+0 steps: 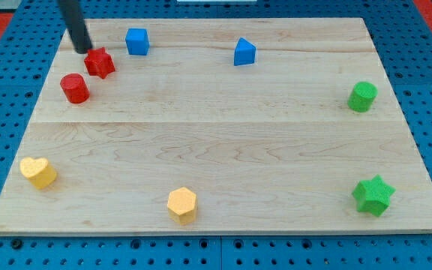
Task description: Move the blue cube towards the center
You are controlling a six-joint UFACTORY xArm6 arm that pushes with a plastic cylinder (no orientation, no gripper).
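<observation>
The blue cube (pixel 137 41) sits near the view's top left of the wooden board (pixel 223 142). My tip (pixel 83 50) is at the board's top left, to the left of the blue cube, with the red star block (pixel 100 63) just to its lower right, touching or nearly so. The rod rises from the tip toward the view's top left corner.
A red cylinder (pixel 74 88) lies below and left of the red star. A blue triangular block (pixel 244 52) is at top centre-right. A green cylinder (pixel 363 97) and green star (pixel 373 195) are on the right. A yellow heart (pixel 38 172) and yellow hexagon (pixel 181 204) are along the bottom.
</observation>
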